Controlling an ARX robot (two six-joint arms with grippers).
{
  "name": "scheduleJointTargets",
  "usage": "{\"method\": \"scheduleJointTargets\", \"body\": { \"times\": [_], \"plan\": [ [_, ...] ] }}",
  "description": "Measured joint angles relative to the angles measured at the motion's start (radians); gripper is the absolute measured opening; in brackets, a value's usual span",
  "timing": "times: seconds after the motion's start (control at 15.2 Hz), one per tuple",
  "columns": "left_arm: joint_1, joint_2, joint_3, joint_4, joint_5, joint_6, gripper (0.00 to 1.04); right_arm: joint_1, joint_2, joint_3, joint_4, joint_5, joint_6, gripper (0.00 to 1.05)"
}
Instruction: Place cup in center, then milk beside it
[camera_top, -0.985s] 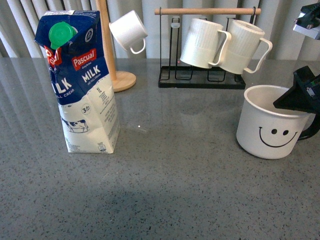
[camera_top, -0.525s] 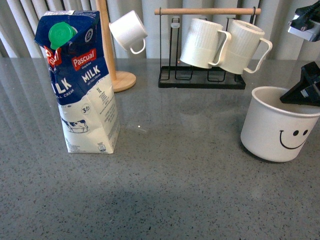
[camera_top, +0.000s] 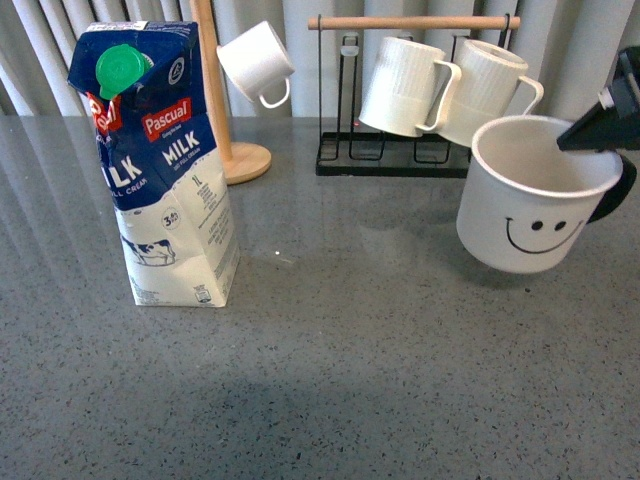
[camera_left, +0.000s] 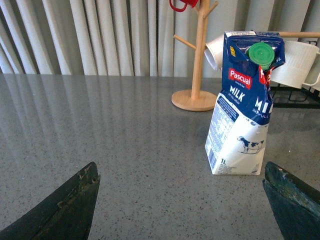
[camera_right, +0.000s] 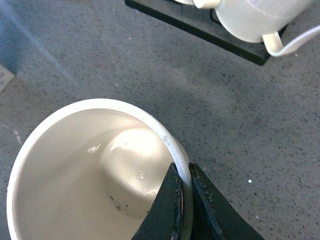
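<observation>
White ceramic: the wide mug with a black smiley face and black handle (camera_top: 535, 205). We log it at the right of the grey speckled table (camera_top: 350, 400), tilted, its base off the surface with a shadow beneath it. It hangs just in front of the black wire rack with a wooden bar (camera_top: 400, 158), which carries two ribbed white mugs (camera_top: 405, 88).

Black right gripper (camera_right: 182, 169): we find it pinched tight on the mug's rim, one finger inside the wall and one outside.

Blue-and-white "Pascual MILK" carton with a green round cap (camera_top: 165, 170): we list it upright on the left of the table, well apart from the mug and near the pale wooden mug tree (camera_top: 225, 120), which bears a small plain white cup (camera_top: 255, 60).

Left gripper (camera_left: 180, 167): we note it spread wide and holding nothing, above the table with the carton ahead of it.
</observation>
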Motion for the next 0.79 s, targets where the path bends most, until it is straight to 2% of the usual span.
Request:
{"method": "scheduleJointTargets", "body": {
  "times": [0.33,0.79],
  "plan": [
    [0.000,0.000,0.000,0.000,0.000,0.000,0.98,0.136,-0.020,-0.037,0.040,0.017,0.100,0.03],
    [0.000,0.000,0.000,0.000,0.000,0.000,0.98,0.183,0.028,-0.076,0.084,0.063,0.189,0.03]
  ]
}}
